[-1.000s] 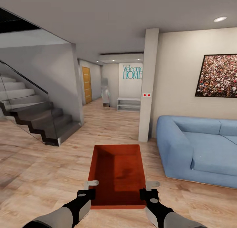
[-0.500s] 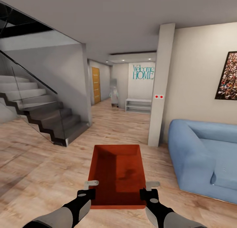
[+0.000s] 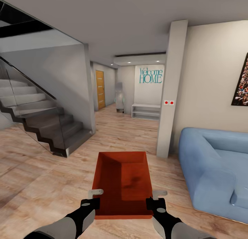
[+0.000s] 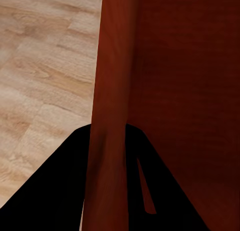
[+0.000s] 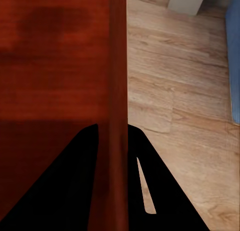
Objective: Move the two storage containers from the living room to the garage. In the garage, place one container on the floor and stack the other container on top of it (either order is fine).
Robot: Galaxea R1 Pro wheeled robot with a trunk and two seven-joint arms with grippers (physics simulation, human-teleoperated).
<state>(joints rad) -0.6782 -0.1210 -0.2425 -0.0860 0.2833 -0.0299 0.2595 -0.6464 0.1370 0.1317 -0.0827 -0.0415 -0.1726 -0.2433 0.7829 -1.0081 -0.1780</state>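
One orange-red storage container [image 3: 123,183] hangs between the two claws, held out ahead of the robot above the light plank floor [image 3: 41,183] of the living room; the left claw [image 3: 90,201] pinches the container's left wall near its near corner, the right claw [image 3: 156,202] pinches the right wall opposite; in each wrist view a thin wall runs up between two dark fingers [image 4: 55,191], so both claws are closed down onto the rim with only the wall's thickness between the jaws; the grip looks slim, at one end only, so the far end past the claws is unsupported and a jolt or a turn could let the box tip or slide out; beyond the right claw stand a white pillar [image 3: 172,87] and the blue sofa [image 3: 213,170]; beyond the left claw, the staircase [image 3: 41,121] with its glass side; the hallway [image 3: 120,121] ahead is narrow, so a wide swing risks knocking a corner of the box and prising it from one claw
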